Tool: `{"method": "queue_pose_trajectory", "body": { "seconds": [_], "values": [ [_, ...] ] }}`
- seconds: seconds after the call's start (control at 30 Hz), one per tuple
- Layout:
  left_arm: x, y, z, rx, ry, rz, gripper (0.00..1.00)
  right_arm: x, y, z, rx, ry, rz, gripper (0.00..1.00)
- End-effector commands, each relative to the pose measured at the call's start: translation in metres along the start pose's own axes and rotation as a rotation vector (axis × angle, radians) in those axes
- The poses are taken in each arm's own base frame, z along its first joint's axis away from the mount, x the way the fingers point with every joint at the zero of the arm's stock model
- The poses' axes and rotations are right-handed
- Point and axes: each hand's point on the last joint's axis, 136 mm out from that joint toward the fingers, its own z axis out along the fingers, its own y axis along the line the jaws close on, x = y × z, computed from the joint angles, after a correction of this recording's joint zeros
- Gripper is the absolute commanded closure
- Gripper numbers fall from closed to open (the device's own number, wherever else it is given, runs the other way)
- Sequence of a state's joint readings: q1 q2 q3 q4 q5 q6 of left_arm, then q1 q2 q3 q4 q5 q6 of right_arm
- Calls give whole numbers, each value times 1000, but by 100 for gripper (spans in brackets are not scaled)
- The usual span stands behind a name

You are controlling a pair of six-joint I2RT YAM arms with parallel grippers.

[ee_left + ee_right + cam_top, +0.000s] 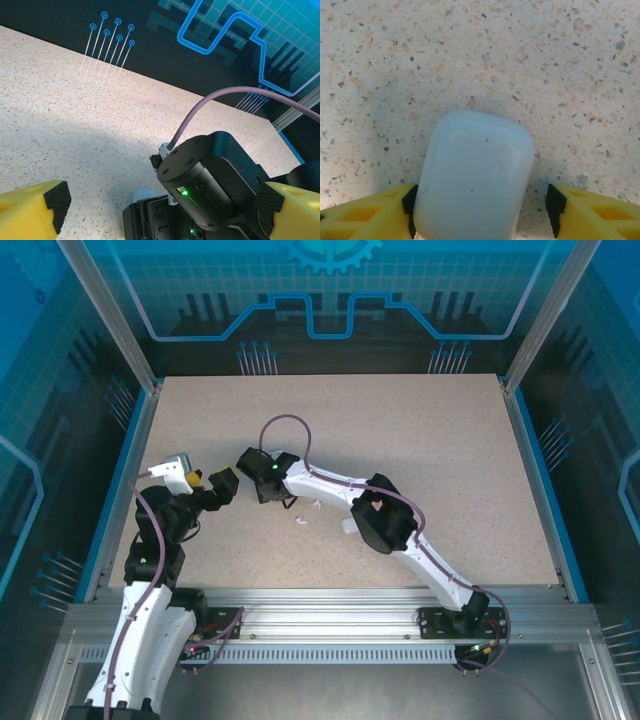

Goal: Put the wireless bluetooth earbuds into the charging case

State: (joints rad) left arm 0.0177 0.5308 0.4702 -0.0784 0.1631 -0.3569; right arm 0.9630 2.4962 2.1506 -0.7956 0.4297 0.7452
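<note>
The right end effector (481,207) straddles the pale case (472,175), jaws open, nothing clamped; the left end effector (160,215) hangs wide open. Earbuds (298,521) (white, loose on the desk (400,430) nearby) await insertion.

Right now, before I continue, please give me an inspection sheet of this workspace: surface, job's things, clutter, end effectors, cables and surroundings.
Surface: speckled beige table, flat.
Job's things: pale charging case lying on the table; small white earbuds loose beside the right arm.
Clutter: another white object beside the right arm.
End effectors: right end effector straddles the case, one pad touching, the other apart; left end effector wide open, holding nothing.
Cables: purple cable loops above the right arm.
Surroundings: blue printed walls, aluminium frame.
</note>
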Motion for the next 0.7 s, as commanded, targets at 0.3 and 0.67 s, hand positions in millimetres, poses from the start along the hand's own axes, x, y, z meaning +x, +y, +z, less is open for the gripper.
{"method": "queue_pose_trajectory", "body": {
  "seconds": [0.3, 0.67],
  "values": [
    [-11, -8, -4, 22, -14, 22, 2, 13, -10, 14, -36, 79, 13, 41],
    [-5, -10, -4, 38, 15, -24, 2, 11, -13, 15, -65, 57, -3, 54]
  ]
}}
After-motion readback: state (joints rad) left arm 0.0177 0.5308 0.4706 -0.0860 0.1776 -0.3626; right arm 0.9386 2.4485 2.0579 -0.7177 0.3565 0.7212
